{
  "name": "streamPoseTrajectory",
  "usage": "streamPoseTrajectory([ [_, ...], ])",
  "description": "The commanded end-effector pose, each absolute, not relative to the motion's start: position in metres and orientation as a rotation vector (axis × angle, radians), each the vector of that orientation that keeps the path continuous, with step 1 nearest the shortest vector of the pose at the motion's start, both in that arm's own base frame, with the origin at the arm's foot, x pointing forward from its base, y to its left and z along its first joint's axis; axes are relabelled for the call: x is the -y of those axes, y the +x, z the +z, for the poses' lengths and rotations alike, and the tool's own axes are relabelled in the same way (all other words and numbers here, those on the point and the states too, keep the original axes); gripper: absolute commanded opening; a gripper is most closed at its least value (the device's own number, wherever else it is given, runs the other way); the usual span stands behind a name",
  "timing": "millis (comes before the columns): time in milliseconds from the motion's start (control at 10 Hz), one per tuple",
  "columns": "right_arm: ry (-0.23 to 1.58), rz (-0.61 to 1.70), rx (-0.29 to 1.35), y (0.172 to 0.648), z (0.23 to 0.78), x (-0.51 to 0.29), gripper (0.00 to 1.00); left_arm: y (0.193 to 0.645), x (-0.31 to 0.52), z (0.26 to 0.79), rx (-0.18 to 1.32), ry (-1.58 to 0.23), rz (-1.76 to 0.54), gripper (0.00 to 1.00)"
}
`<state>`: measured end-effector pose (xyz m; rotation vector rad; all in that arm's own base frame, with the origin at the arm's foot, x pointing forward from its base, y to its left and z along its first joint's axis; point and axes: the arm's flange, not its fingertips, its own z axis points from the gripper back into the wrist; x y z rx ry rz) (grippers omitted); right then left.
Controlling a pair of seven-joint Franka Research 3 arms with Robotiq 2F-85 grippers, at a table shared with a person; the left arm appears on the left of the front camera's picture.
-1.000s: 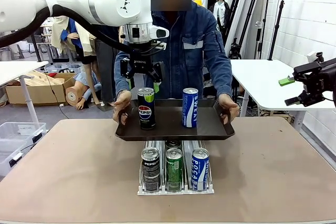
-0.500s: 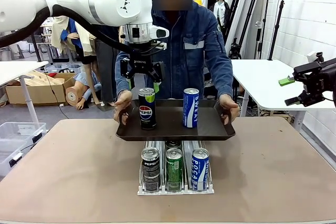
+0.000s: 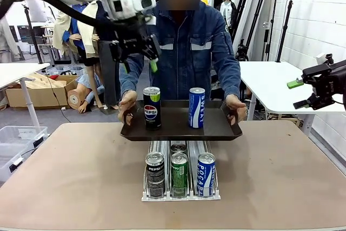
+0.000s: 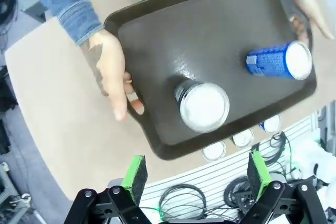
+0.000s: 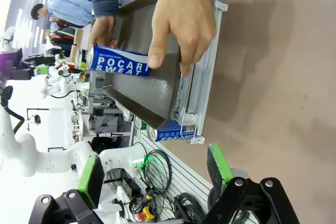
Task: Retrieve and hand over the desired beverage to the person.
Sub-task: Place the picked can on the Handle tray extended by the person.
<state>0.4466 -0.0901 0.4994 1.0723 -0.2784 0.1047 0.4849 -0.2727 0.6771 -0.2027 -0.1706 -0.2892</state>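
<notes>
The person (image 3: 186,52) in a blue denim jacket holds a dark tray (image 3: 181,128) with both hands over the table. On it stand a black Pepsi can (image 3: 152,107) and a blue Pocari Sweat can (image 3: 197,107). My left gripper (image 3: 139,66) hangs open and empty above the tray, up and left of the Pepsi can. From the left wrist view the Pepsi can (image 4: 205,106) and the blue can (image 4: 281,61) sit on the tray (image 4: 210,35) beyond the open left gripper (image 4: 197,174). My right gripper (image 3: 298,94) stays open at the far right, away from the tray. In the right wrist view, the open right gripper (image 5: 155,174) faces the tray (image 5: 152,93), where the Pocari Sweat can (image 5: 118,60) stands beside a hand (image 5: 181,22).
A white can rack (image 3: 181,194) stands mid-table under the tray, with a Pepsi can (image 3: 155,174), a green can (image 3: 179,174) and a Pocari can (image 3: 206,174) at its front. A white table (image 3: 270,87) stands at the right. Bare tabletop lies either side of the rack.
My left gripper has lifted up and to the left, away from the Pepsi can it hovered over. The tray with both cans has barely shifted. The right arm is still.
</notes>
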Motion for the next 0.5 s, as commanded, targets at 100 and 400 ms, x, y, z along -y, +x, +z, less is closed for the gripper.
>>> streamPoseTrajectory([
  [100,1.073,0.101,0.276,0.446,0.499,0.089,1.00,0.477,0.192,0.651,0.173,-0.337,-0.223,1.00],
  [400,1.073,0.101,0.276,0.446,0.499,0.089,1.00,0.476,0.114,0.635,0.167,-0.533,-0.222,1.00],
])
